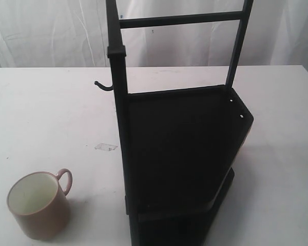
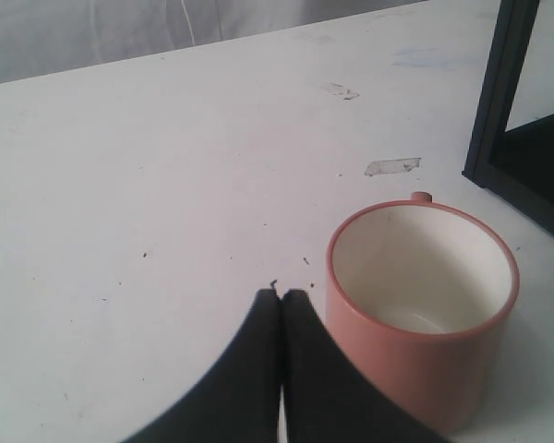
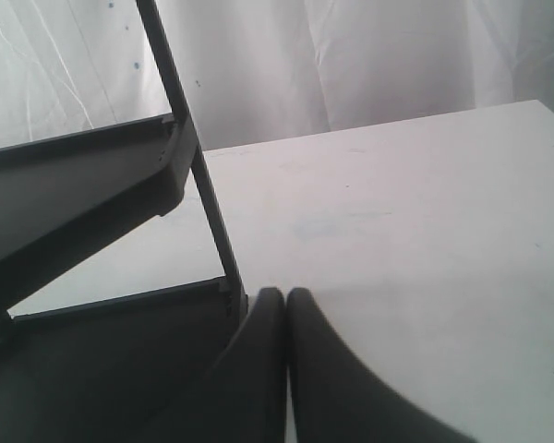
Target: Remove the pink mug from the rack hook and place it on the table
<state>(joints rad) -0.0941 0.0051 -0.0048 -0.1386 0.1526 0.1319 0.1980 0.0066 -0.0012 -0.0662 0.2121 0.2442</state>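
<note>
The pink mug [image 1: 39, 206] stands upright on the white table [image 1: 46, 118] at the front left, handle toward the rack; its cream inside shows in the left wrist view too [image 2: 423, 314]. The rack hook [image 1: 103, 86] juts bare from the left post of the black rack [image 1: 179, 148]. My left gripper [image 2: 283, 294] is shut and empty, just beside the mug, apart from it. My right gripper [image 3: 285, 293] is shut on nothing, close to the rack's lower shelf [image 3: 111, 360]. Neither gripper shows in the exterior view.
A small piece of clear tape [image 1: 106, 147] lies on the table between mug and rack, also seen as tape [image 2: 392, 166]. White curtains [image 1: 51, 31] hang behind the table's far edge. The rack's upper shelf [image 3: 74, 185] overhangs near the right gripper.
</note>
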